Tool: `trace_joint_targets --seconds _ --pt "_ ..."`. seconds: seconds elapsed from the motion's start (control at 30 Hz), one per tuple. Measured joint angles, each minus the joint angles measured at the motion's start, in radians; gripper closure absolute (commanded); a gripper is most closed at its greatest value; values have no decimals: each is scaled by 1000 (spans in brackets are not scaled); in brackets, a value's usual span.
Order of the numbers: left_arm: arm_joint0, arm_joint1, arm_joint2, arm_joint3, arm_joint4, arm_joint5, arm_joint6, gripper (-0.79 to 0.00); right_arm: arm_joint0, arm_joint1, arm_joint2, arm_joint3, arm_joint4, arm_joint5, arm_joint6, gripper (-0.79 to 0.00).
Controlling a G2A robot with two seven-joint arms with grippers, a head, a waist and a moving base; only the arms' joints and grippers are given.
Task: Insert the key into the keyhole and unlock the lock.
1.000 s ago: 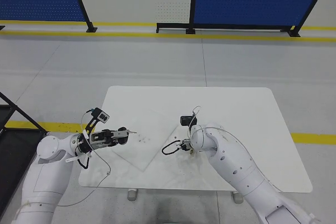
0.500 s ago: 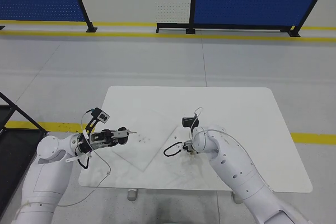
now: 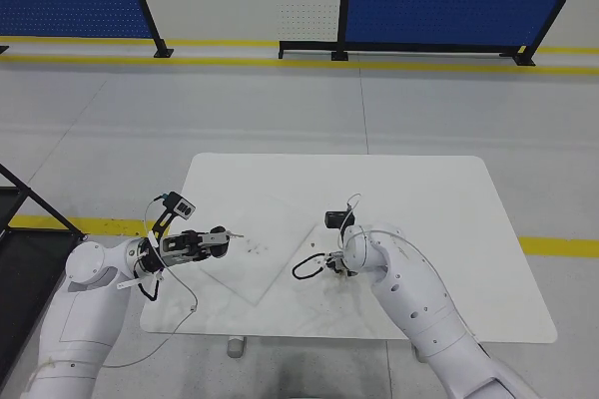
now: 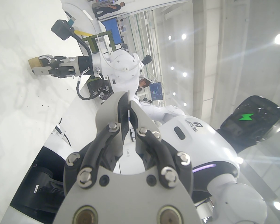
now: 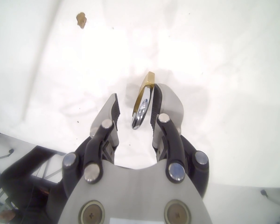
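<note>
Right wrist view: the right gripper [image 5: 135,92] is low over the white table [image 5: 224,47] with its fingers apart at a middling width, and the lock [image 5: 143,101] stands between them. It is a small padlock with a brass body [image 5: 149,77] and a chrome shackle [image 5: 140,114]. The body end points away from the wrist, past the fingertips, and the shackle end lies back toward the palm. The lock is tilted and touches the ribbed pad of one finger [image 5: 156,103]. A clear gap separates it from the other finger [image 5: 114,108], so nothing is clamped. Ahead of the fingertips, off toward the free finger's side and well apart from the lock, a small brown scrap [image 5: 81,20] lies on the table.

Left wrist view: the left gripper [image 4: 128,101] has its pads pressed nearly together on a thin strip of metal seen edge-on, which I take for the key [image 4: 130,115]. Farther out ahead of these fingertips, well apart, the right gripper [image 4: 38,67] lies close to the table [image 4: 18,12] with the lock [image 4: 33,62] at its tip.

Top view: the left gripper [image 3: 223,237] lies level over the left side of the table [image 3: 429,199], pointing toward the right gripper [image 3: 333,265]. The two are well apart.
</note>
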Motion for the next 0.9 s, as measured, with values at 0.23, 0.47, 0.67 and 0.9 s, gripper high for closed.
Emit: trace_joint_targets --seconds 0.23,0.47,0.67,0.9 --pt "0 0 0 0 0 0 0 0 -11 -22 44 5 -15 -5 5 0" --pt "0 0 0 0 0 0 0 0 -47 -30 132 -72 2 -11 11 0" --pt "0 0 0 0 0 0 0 0 -115 -20 251 -193 79 -30 30 0" --pt "0 0 0 0 0 0 0 0 -196 0 400 -291 246 -74 72 0"
